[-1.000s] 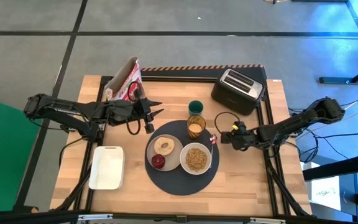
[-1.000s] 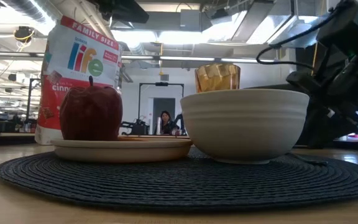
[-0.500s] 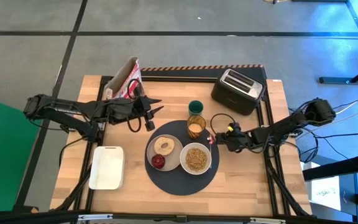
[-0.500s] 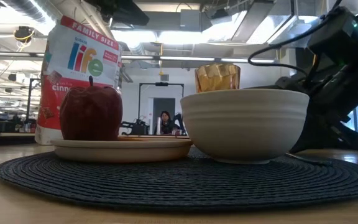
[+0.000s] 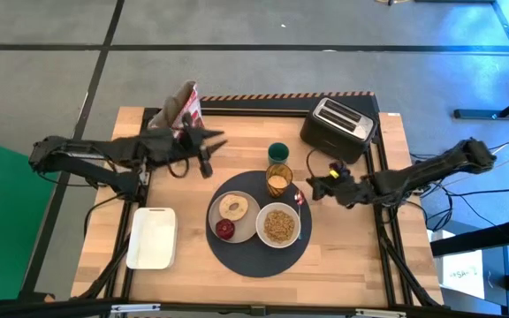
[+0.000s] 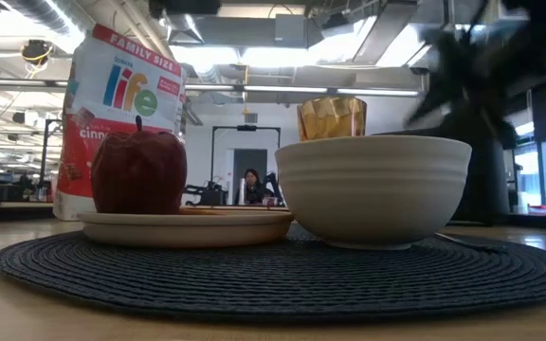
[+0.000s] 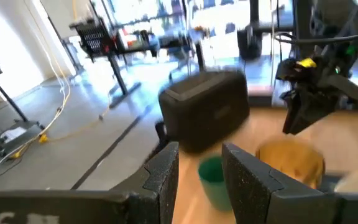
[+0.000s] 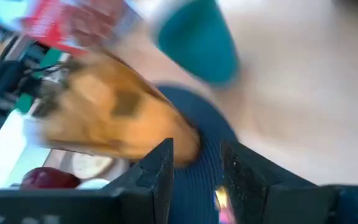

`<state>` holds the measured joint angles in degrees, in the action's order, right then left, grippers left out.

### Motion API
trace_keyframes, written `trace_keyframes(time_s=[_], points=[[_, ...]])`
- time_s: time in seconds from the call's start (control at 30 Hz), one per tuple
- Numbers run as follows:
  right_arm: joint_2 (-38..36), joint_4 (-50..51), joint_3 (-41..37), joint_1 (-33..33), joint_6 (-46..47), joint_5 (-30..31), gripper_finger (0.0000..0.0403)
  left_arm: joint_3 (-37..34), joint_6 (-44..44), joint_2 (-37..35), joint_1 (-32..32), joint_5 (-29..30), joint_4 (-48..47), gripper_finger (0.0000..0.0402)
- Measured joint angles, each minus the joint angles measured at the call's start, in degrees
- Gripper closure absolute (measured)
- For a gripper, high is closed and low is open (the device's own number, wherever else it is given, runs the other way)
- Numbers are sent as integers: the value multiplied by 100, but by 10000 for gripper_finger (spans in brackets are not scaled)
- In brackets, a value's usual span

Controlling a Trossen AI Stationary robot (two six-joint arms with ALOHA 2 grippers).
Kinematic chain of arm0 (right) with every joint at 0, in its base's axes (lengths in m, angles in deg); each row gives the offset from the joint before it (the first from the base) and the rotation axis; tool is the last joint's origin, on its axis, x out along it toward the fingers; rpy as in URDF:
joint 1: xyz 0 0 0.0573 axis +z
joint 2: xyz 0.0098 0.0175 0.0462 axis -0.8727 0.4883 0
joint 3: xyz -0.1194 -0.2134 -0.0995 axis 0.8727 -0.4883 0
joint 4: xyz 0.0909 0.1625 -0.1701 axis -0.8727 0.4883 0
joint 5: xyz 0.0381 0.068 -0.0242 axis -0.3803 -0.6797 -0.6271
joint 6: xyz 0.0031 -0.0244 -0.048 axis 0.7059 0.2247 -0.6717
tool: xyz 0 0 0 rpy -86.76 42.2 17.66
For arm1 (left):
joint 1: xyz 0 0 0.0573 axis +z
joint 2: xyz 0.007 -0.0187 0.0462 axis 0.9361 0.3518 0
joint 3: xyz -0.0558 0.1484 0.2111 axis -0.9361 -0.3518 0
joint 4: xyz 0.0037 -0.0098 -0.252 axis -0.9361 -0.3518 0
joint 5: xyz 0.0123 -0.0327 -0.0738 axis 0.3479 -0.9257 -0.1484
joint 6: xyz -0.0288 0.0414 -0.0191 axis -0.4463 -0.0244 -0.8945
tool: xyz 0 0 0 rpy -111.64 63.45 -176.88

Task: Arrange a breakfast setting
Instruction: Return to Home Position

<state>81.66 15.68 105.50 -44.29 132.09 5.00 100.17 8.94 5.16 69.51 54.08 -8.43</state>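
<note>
Both arms retiring: my right jaws, parted and empty, have backed off the mat (image 5: pixel 259 258), leaving its plate (image 5: pixel 246 232), bowl (image 5: pixel 278 224) and amber glass (image 5: pixel 278 180) just beside them; my left jaws, likewise parted and empty, have swung toward the cereal bag (image 5: pixel 182 108), so I judge the setting complete.

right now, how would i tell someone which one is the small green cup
Find the large dark grey round mat in the middle of the wooden table. Just off its edge, between the amber glass and the black toaster, stands the small green cup. It is the only green vessel, and it sits on bare wood, not on the mat.
</note>
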Motion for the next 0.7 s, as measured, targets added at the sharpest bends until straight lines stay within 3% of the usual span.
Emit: trace_keyframes(time_s=[0.13,0.23,0.3,0.4,0.53,0.7], points=[[-507,759,944,-11,-2255,586,288,214,-1,-245,383,-345,26,293],[-582,788,1605,-80,-4367,702,315,262,31,-310,714,-1074,69,322],[-580,540,2004,-130,-6026,246,346,262,-163,-362,902,-1687,248,353],[-581,246,2540,-240,-8008,-937,392,275,-338,-383,1118,-2331,706,393],[-620,226,3131,-469,-8633,-1504,392,275,-295,-407,1293,-2560,965,399],[-1105,382,3271,-929,-8869,-2434,400,-25,-350,-727,1352,-2493,942,401]])
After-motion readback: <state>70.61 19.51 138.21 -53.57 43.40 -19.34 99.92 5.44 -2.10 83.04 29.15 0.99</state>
